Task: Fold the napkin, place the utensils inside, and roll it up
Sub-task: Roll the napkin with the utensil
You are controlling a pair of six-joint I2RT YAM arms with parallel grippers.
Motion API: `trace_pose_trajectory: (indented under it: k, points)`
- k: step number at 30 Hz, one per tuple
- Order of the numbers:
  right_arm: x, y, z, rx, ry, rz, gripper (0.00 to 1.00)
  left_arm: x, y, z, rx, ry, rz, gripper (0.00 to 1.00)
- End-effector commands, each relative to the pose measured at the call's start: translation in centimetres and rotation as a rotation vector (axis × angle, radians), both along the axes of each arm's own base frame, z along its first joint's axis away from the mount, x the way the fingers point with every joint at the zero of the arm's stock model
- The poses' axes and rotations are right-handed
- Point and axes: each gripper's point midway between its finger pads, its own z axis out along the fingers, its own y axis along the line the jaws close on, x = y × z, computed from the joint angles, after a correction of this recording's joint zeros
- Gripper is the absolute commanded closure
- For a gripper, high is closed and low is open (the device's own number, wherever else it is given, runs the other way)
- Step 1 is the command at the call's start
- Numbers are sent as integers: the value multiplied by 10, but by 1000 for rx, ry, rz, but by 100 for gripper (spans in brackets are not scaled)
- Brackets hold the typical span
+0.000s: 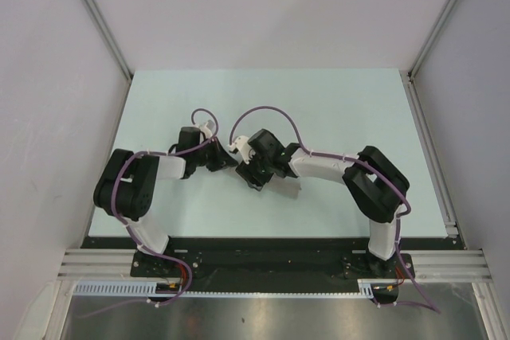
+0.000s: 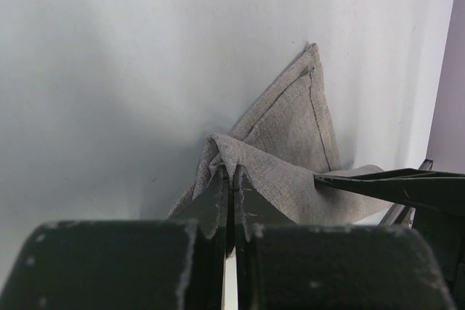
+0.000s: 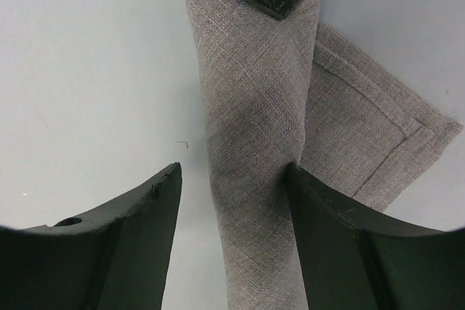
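Note:
The grey-beige napkin (image 3: 251, 107) lies rolled into a tube on the pale table, with a hemmed corner flap (image 3: 370, 143) sticking out to the right. My right gripper (image 3: 232, 172) is open and straddles the roll; its right finger touches the roll's side and its left finger stands apart. My left gripper (image 2: 231, 168) is shut on a bunched fold of the napkin (image 2: 290, 128). In the top view both grippers meet at the table's middle, left (image 1: 225, 161) and right (image 1: 251, 177), and cover the napkin. The black utensil is hidden.
The pale table (image 1: 335, 109) is bounded by grey walls with metal rails at the left, right and back. A black finger of the right gripper (image 2: 392, 183) lies across the napkin in the left wrist view. The arm bases sit at the near edge.

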Motion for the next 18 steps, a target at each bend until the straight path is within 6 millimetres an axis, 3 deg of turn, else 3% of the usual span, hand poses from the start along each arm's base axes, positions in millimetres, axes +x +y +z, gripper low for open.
trace_pose_trajectory:
  k: [1,5,12,16,18]
  points:
    - [12,1,-4,-16,-56,-11,36,14,-2,6,14,-37,1,99]
    - [16,-4,-13,-46,-73,-20,36,20,-3,15,11,-48,4,91]
    - [14,-10,-35,-90,-45,-14,37,39,2,55,25,-141,35,70]
    - [14,-16,-47,-111,-17,-34,38,41,12,68,56,-169,59,50]
    - [12,-17,-51,-117,2,-37,43,41,17,70,73,-177,75,45]
